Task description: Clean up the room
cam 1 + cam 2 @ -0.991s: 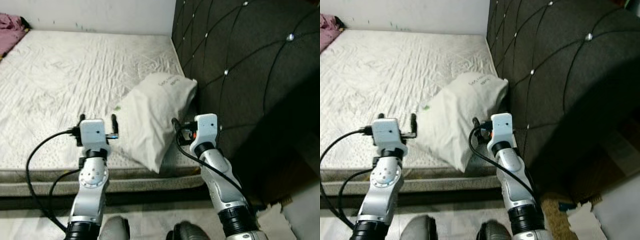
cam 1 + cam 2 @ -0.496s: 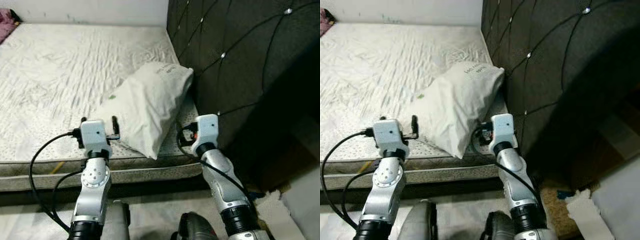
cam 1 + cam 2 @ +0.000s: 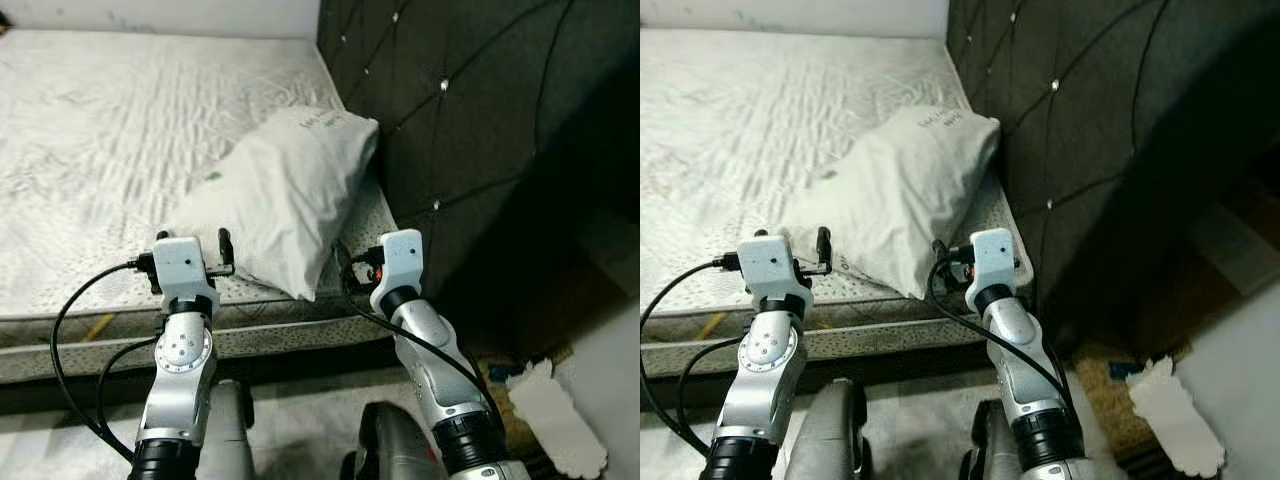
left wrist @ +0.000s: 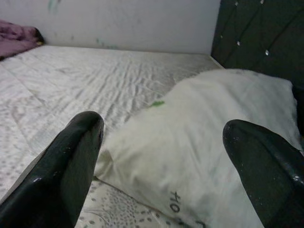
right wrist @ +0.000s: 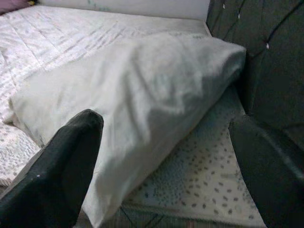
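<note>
Mattress (image 3: 120, 110) evenly and brightly lit. Deep shadow noted across headboard (image 3: 500, 130). Fingers (image 4: 66, 175) rendered soft, out of focus; mild overall blur.

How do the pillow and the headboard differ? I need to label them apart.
The pillow is white, smooth and wrinkled; the headboard is dark, tufted and studded. The pillow lies slanted on the mattress, one end against the headboard, which stands upright. Both look soft and padded.
</note>
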`<state>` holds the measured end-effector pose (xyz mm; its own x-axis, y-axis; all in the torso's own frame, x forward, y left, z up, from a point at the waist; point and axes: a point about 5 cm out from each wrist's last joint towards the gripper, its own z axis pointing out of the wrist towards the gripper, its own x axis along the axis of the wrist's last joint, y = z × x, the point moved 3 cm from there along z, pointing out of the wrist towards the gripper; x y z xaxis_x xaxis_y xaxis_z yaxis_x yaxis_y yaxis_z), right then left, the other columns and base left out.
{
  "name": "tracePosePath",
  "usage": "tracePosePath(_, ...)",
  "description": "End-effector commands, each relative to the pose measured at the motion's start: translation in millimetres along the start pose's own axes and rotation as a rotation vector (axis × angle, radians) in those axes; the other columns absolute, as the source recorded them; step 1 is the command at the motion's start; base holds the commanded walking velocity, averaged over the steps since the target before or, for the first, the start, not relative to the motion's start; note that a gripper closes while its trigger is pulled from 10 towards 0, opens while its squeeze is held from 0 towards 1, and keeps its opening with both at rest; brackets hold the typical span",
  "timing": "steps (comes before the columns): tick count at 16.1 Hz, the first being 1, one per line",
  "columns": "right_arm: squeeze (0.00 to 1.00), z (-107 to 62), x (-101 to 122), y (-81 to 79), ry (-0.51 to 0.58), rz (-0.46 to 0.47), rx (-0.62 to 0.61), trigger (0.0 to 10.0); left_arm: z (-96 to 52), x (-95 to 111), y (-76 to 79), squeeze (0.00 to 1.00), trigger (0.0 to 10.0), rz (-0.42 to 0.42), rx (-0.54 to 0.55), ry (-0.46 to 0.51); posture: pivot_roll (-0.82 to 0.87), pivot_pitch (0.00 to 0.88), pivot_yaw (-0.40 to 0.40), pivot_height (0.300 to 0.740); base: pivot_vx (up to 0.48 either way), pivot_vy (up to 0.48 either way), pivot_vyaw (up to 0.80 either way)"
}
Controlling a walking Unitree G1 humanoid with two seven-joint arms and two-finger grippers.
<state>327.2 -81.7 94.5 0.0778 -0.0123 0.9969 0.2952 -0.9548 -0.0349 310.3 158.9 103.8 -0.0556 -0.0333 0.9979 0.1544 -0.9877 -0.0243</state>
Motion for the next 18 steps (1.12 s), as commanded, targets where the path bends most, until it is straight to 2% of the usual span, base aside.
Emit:
tracePosePath(1, 0.00, -0.4, 1.3, 2.5, 0.001, -0.006, -0.012, 10.0, -0.4, -1.0, 3.2, 0.00, 10.0, -0.008, -0.024, -0.008, 0.09, 0.000, -0.053, 0.575, 0.000, 0.000, 0.00)
tracePosePath(4, 0.00, -0.8, 1.0, 2.1, 0.000, -0.009, -0.009, 10.0, -1.0, 0.2, 5.2, 0.00, 10.0, -0.019, -0.044, 0.000, 0.09, 0.000, -0.054, 0.575, 0.000, 0.000, 0.00)
tracePosePath(10, 0.00, -1.1, 1.1, 1.4, 0.000, -0.019, -0.001, 10.0, -1.9, -0.3, 5.9, 0.00, 10.0, -0.032, -0.052, -0.004, 0.09, 0.000, -0.056, 0.575, 0.282, 0.000, 0.00)
tracePosePath(13, 0.00, -0.9, 2.4, -0.9, 0.009, -0.054, 0.013, 10.0, -1.9, -0.2, 6.7, 0.00, 10.0, -0.036, -0.057, -0.002, 0.09, 0.000, -0.057, 0.575, 0.295, 0.000, 0.00)
tracePosePath(18, 0.00, -1.1, 0.3, -1.2, 0.002, -0.036, 0.022, 10.0, -2.1, 0.7, 12.0, 0.00, 10.0, -0.029, -0.067, 0.007, 0.09, 0.000, -0.059, 0.575, 0.162, 0.000, 0.00)
